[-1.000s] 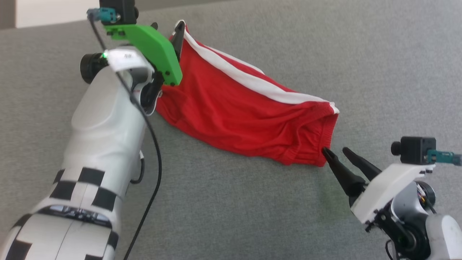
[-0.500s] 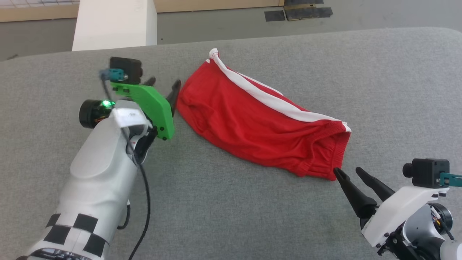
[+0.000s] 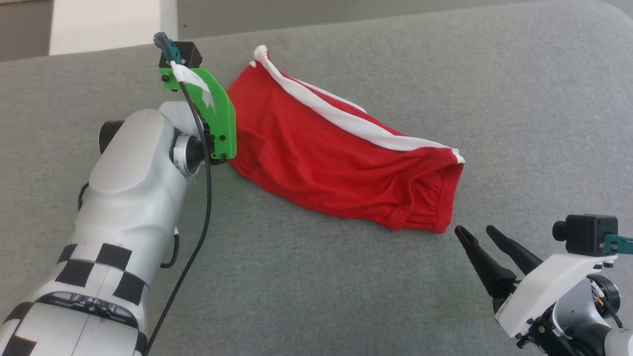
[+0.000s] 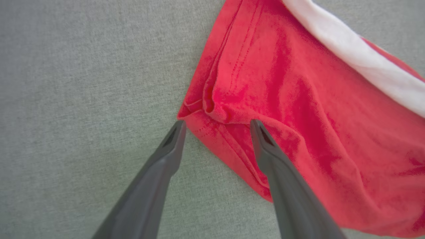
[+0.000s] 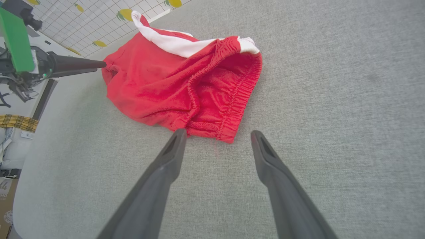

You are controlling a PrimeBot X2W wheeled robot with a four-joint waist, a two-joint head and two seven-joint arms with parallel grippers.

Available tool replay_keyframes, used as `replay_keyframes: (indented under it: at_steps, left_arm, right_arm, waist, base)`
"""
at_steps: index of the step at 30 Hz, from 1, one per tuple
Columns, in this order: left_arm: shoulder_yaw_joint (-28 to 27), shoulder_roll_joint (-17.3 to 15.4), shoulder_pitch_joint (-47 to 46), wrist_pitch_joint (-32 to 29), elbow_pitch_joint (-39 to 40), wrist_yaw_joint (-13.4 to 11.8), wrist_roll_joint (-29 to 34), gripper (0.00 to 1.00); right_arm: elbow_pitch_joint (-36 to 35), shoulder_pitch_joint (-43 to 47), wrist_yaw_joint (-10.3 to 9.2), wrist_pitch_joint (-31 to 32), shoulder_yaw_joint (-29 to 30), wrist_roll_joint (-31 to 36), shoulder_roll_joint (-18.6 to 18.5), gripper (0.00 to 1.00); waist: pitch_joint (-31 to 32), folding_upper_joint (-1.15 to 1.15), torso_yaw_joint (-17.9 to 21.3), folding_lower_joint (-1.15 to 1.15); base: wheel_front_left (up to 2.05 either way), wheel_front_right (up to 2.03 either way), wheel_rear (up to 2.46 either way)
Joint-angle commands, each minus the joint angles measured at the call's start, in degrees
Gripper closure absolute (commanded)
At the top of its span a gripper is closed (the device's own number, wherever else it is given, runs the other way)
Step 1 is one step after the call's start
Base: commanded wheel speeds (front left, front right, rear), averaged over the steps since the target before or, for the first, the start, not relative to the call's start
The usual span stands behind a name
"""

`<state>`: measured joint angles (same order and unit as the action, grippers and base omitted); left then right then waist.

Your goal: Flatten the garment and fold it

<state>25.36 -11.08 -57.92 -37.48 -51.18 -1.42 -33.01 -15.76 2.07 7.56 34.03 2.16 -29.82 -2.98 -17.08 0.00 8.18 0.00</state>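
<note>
The garment is laid on the grey bench, between the 2 grippers. It is bunched and wrinkled, so it has not been made flat yet. A white stripe is seen along its far edge. The stretchy waistband is turned to the right gripper.

The left gripper is held open at the garment's left corner. 1 finger is seen over bare bench and the other over red cloth, so the corner sits in the gap. Nothing is pinched. It cannot be told if the tips touch the cloth.

The right gripper is held open too, and nothing is held in it. It is just beside the waistband corner, with a little bare bench in between.

The step in hand looks like grabbing the 2 ends so the garment can be pulled flat. To do it well, the left gripper should be put low first and closed only when the corner is deep in the gap. The right gripper should be moved up to the waistband corner. Both layers of cloth should be caught. Then the ends should be pulled apart slowly, so the cloth is not yanked free.

Counted: 1 garment, 1 white stripe, 1 bench, 2 grippers, 2 fingers on each.
</note>
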Motion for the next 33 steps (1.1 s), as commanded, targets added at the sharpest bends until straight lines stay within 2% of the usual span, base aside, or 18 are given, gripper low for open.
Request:
replay_keyframes:
  at_steps: [1, 7, 10, 11, 12, 13, 22, 28, 33]
  left_arm:
    - [0.5, -0.5, -0.77, -1.25, -0.6, -0.58, 0.74, 0.0]
    - [1.98, -1.39, -0.03, -5.11, -2.26, -2.77, 1.79, 0.0]
    - [1.81, -1.16, 0.77, -6.11, -2.07, -3.05, 1.06, 0.02]
    - [1.78, -1.13, 0.96, -6.14, -1.83, -2.81, 0.85, 0.56]
    - [1.47, -1.02, 1.18, -5.71, -1.33, -2.48, 0.36, 0.91]
    - [1.24, -0.95, 1.38, -5.25, -0.96, -2.27, 0.02, 1.0]
    - [-0.71, 0.03, 2.43, -2.24, 2.09, 0.51, -3.39, 1.0]
    - [-2.04, -0.22, 2.68, -0.33, 4.01, 2.95, -5.49, 1.0]
    - [-2.29, -0.96, 2.45, -0.05, 5.3, 3.34, -5.9, 1.0]
  right_arm:
    - [-0.09, -0.88, -0.08, -0.47, -0.12, -0.48, 0.09, 0.0]
    - [0.25, -1.49, -0.08, -1.47, -0.52, -0.87, 0.1, 0.0]
    - [0.41, -1.72, -0.08, -1.76, -0.57, -0.87, 0.1, 0.0]
    - [0.46, -1.82, -0.08, -1.74, -0.62, -0.78, 0.1, 0.0]
    - [0.54, -1.94, -0.08, -1.78, -0.61, -0.74, 0.1, 0.0]
    - [0.58, -2.05, -0.08, -1.79, -0.66, -0.73, 0.1, 0.0]
    - [-0.03, -2.9, -0.08, -0.34, -1.55, 2.13, 0.08, 0.0]
    - [-1.82, -2.81, -0.08, 4.82, -2.74, 9.84, -0.7, 0.0]
    - [-1.47, -5.19, -0.08, 8.81, -5.36, 17.61, -0.45, 0.0]
  waist:
    - [-2.31, 0.0, 2.05, 0.0]
    - [-3.83, 0.0, 2.71, 0.0]
    - [-4.2, 0.0, 2.35, 0.0]
    - [-4.25, 0.0, 2.21, 0.0]
    - [-4.24, 0.0, 2.0, 0.0]
    - [-4.21, 0.0, 1.89, 0.0]
    - [-2.86, 0.0, 0.52, 0.0]
    - [-2.49, 0.0, -0.21, 0.0]
    - [-3.29, 0.0, -0.41, 0.0]
  base:
    - [0.0, 0.0, 0.0]
    - [0.0, 0.0, 0.0]
    - [0.0, 0.0, 0.0]
    - [0.0, 0.0, 0.0]
    - [0.0, 0.0, 0.0]
    - [0.0, 0.0, 0.0]
    - [0.0, 0.0, 0.0]
    - [0.0, 0.0, 0.0]
    - [0.0, 0.0, 0.0]
